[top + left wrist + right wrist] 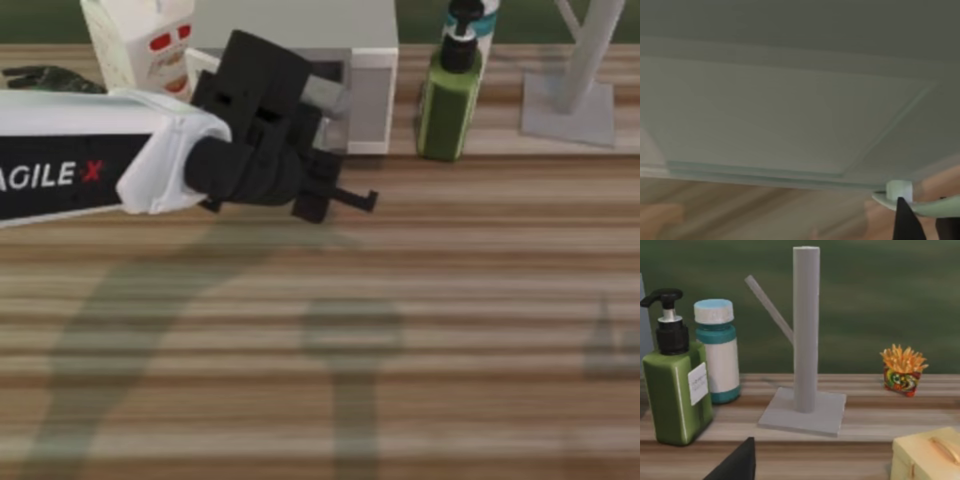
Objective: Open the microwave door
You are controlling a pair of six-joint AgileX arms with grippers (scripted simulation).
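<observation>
Microwave door (pixel 790 120), a flat silver-framed panel with a grey translucent window, filled nearly the whole left wrist view, with its slim white handle (pixel 900 190) showing at one corner just beside a dark fingertip (pixel 907 222). The small boxy light-grey microwave (pixel 370 60) stood at the far edge of the table, left of centre in the top view, its grey control strip towards the right. The only writing I could read was "AGILE X" on the black and white forearm of my left arm (pixel 70 170), the X in red. A white carton with red marks (pixel 140 40) stood just left of the microwave, but its marks were not legible to me, nor was the small white label on the green bottle.

The table (pixel 450 330) was striped light and dark wood, and behind it lay a dull green backdrop.

My left gripper (pixel 345 198) sat right in front of the microwave's face, wrist over the door area, fingers pointing towards the door. I could not tell whether it was clamped on the handle or loose. My right arm's gripper (pixel 737 465) showed only as a dark corner in its wrist view.

To the microwave's right stood a green pump bottle (pixel 450 100), a teal and white jar (pixel 717 350), and a grey post on a square base (pixel 575 90). Farther right were a pale yellow box (pixel 927 457) and a small colourful carton of fries (pixel 902 370).
</observation>
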